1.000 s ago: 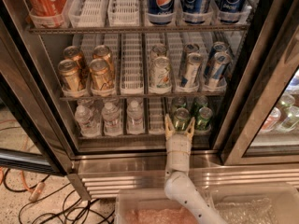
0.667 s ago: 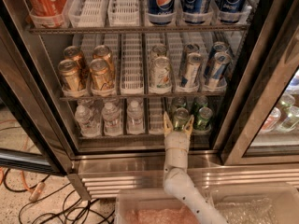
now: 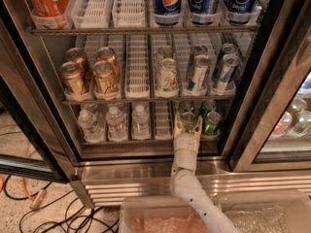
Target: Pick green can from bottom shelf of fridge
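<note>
We are seeing our gripper (image 3: pixel 188 125) reaching onto the bottom shelf (image 3: pixel 146 141) of the fridge (image 3: pixel 243 106). It is open, with one finger on each side of the green can (image 3: pixel 188 117). Water bottles (image 3: pixel 115 123) are standing on the left of that shelf.

The arm (image 3: pixel 186 176) stretches straight ahead, its pincer (image 3: pixel 188 126) at full reach, fingers (image 3: pixel 178 126) spread apart.

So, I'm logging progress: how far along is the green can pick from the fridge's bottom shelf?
Done: the fridge is open and the gripper is inside at the bottom shelf. In hand: the gripper sits around the front green can, right of the water bottles. Left: the can stands on its lane, not yet lifted or drawn out.
</note>
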You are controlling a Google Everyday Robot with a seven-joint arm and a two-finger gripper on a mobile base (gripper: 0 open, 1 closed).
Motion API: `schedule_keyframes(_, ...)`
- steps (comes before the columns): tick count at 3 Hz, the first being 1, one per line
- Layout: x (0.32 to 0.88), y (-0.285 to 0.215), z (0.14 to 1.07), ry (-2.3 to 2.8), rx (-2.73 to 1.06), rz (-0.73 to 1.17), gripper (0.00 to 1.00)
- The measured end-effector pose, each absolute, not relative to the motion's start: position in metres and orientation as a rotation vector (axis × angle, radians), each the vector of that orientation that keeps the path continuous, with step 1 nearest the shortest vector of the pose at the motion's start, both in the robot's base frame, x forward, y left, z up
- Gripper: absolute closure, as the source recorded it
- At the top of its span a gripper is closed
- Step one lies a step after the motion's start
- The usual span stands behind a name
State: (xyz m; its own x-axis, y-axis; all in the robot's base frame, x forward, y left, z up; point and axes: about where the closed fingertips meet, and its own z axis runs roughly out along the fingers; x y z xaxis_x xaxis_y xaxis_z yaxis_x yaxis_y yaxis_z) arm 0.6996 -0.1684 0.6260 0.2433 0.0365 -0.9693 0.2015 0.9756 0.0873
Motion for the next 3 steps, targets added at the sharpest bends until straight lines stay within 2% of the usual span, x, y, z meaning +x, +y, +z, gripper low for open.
schedule_keyframes(2, 0.693, -0.177, 0.622, 1.335, 0.243, -0.12, 0.95)
schedule_keyframes(3, 0.685, -0.173, 0.632, 1.317, 0.237, -0.103, 1.0)
